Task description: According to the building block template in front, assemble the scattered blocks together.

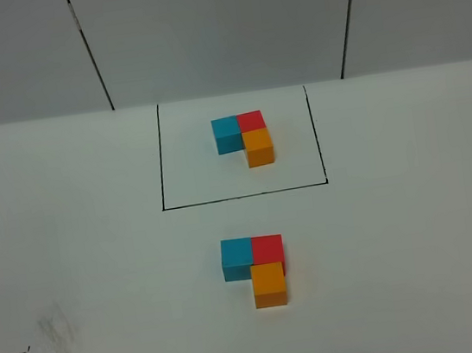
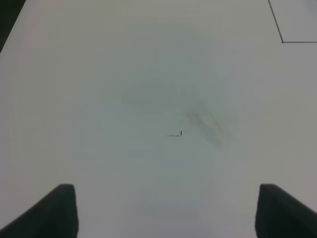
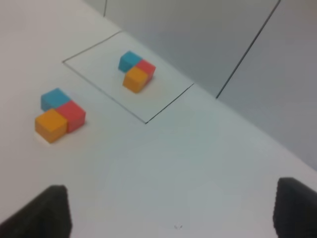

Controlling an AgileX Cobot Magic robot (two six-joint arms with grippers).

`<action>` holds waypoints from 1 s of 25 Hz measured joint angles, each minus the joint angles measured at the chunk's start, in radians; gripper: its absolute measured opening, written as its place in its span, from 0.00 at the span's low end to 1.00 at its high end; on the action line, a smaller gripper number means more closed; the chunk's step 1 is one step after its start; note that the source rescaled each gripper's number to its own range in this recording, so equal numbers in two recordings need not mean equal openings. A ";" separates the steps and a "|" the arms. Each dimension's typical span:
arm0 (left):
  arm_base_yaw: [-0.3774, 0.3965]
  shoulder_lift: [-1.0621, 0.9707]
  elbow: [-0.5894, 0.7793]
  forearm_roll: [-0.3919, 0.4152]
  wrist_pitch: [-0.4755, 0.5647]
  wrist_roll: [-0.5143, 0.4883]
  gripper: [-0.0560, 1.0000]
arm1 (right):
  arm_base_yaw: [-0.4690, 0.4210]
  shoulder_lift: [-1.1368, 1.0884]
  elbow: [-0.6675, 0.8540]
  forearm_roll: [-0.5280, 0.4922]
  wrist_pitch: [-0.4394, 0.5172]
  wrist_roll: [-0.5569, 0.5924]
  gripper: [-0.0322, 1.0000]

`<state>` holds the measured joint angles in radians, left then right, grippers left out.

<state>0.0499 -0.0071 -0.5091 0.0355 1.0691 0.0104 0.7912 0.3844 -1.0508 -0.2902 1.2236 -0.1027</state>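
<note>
- A white table [image 1: 80, 249] is filling the high view, with a grey wall [image 1: 217, 31] rising behind it.
- A thin black frame [image 1: 159, 165] is lying drawn on the table near the wall.
- The template [image 1: 244, 138] is sitting inside the frame: a blue cube and a red cube are touching side by side, and an orange cube is touching the red one on the side away from the wall, making an L.
- Three loose cubes are sitting outside the frame, on the side away from the wall, near its edge.
- The loose blue cube [image 1: 236, 258] and loose red cube [image 1: 267, 249] are touching side by side; the loose orange cube [image 1: 269, 284] is touching the red one on the side away from the frame, forming the same L.
- The left gripper [image 2: 166, 210] is hanging released over bare table, its two dark fingertips [image 2: 59, 208] standing wide apart and grasping nothing; only a corner of the frame is showing in its view.
- The right gripper [image 3: 171, 210] is also hanging released, jaws spread wide and empty, with both cube groups well apart from it.
</note>
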 joint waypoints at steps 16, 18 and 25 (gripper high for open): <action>0.000 0.000 0.000 0.000 0.000 0.000 0.85 | -0.509 -0.101 0.163 0.203 0.006 -0.060 0.90; 0.000 0.000 0.000 0.000 0.000 0.000 0.85 | -0.568 -0.124 0.176 0.248 0.006 -0.061 0.90; 0.000 0.000 0.000 0.000 0.000 0.000 0.85 | -0.746 -0.294 0.273 0.307 -0.001 -0.062 0.90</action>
<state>0.0499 -0.0071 -0.5091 0.0355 1.0691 0.0104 0.0453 0.0903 -0.7782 0.0171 1.2227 -0.1651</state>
